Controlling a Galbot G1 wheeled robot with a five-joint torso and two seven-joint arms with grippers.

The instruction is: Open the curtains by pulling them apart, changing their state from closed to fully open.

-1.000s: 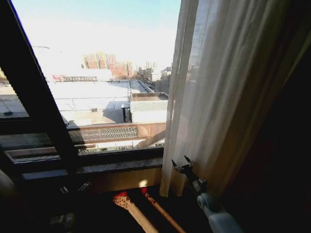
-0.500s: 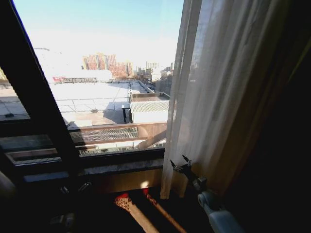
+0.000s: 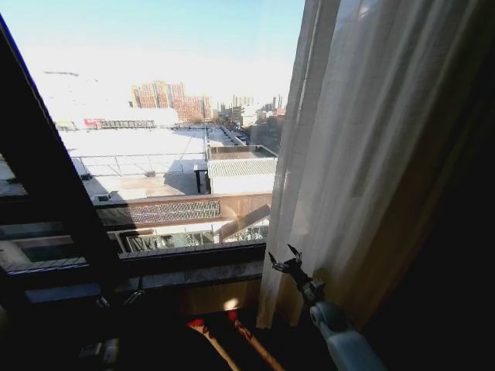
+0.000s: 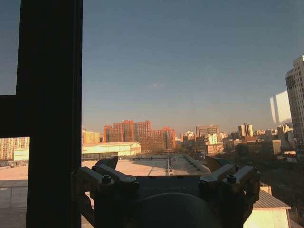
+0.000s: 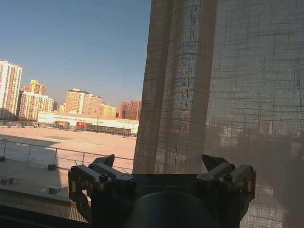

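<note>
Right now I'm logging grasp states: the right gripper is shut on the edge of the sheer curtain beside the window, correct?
Not quite. The right gripper is open, its fingers spread and holding nothing, beside the sheer curtain's edge by the window; the right wrist view shows the fabric beyond the open fingertips.

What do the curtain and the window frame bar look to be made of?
The curtain looks like a sheer, loosely woven cream fabric: its grid weave shows and buildings show through it. The window frame bar looks like dark, matte metal or painted material; backlighting leaves that open.
</note>
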